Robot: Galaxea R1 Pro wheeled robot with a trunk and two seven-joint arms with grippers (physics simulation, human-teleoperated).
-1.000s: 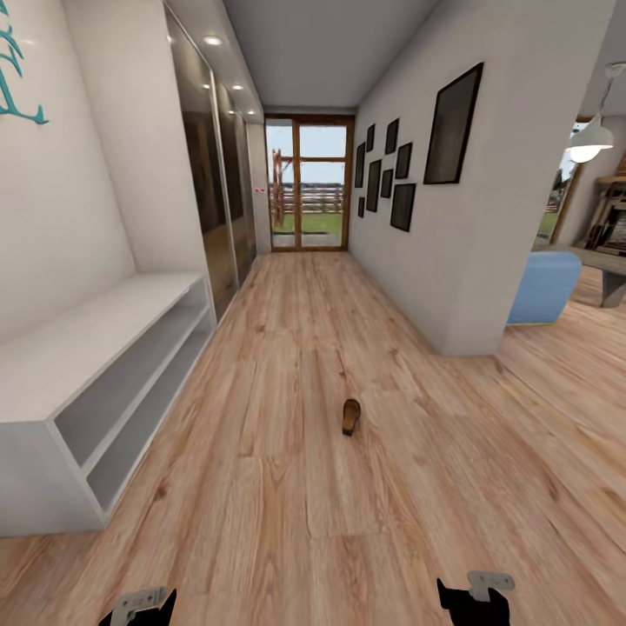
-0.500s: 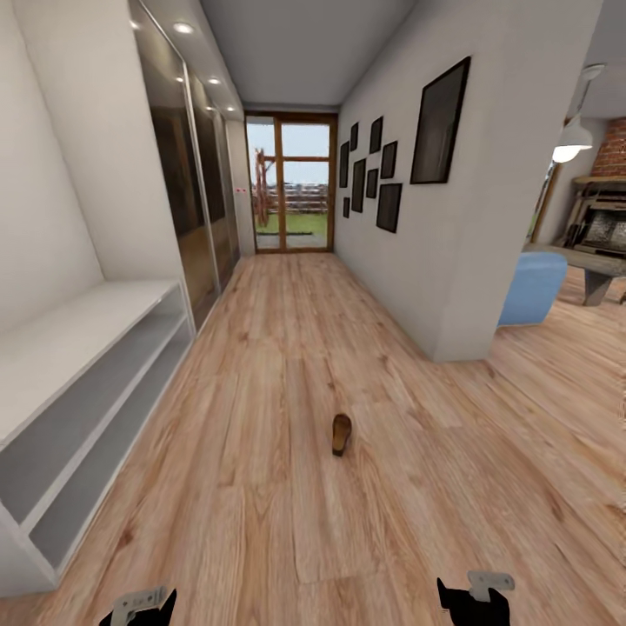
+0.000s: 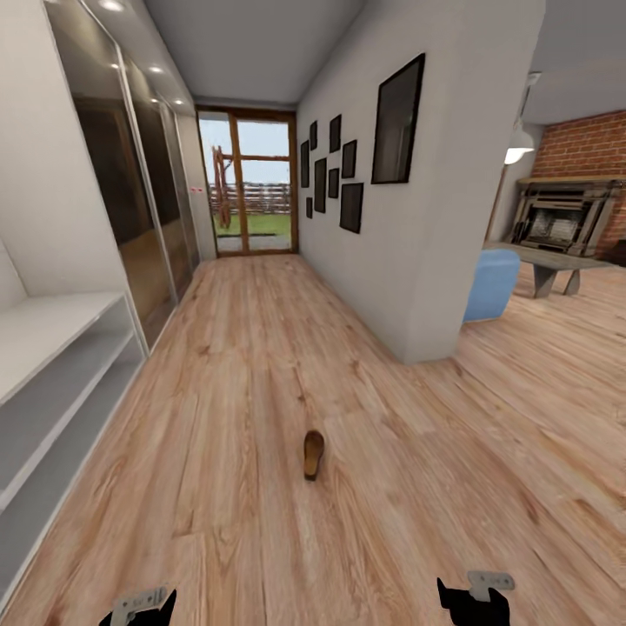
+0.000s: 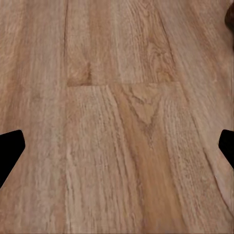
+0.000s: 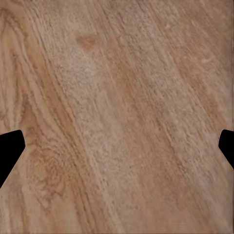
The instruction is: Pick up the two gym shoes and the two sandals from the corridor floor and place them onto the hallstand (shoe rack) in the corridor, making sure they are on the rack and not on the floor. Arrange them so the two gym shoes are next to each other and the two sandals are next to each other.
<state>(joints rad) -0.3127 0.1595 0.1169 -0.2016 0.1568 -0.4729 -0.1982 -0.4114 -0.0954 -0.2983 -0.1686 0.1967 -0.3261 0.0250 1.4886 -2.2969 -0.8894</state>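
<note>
One brown sandal (image 3: 313, 454) lies alone on the wood-plank corridor floor (image 3: 261, 365), toe pointing away from me, about mid-view ahead. The pale-grey hallstand (image 3: 52, 374) runs along the left wall, its bench top and two shelves bare. My left gripper (image 3: 139, 606) and right gripper (image 3: 474, 600) hang low at the near edge of the head view, well short of the sandal. In the wrist views the left gripper (image 4: 117, 146) and right gripper (image 5: 117, 146) are open over bare planks, fingers wide apart. The gym shoes and the other sandal are out of view.
Mirrored wardrobe doors (image 3: 130, 209) follow the hallstand on the left. A white wall with dark picture frames (image 3: 382, 174) ends in a corner ahead right. Beyond it are a blue pouffe (image 3: 491, 283), a table (image 3: 552, 261) and a brick fireplace (image 3: 565, 209). A glass door (image 3: 248, 187) closes the corridor.
The camera has turned right and advanced: hallstand and door slid left, the living room opened up, and the sandal sits lower in view. Both grippers hold the same pose.
</note>
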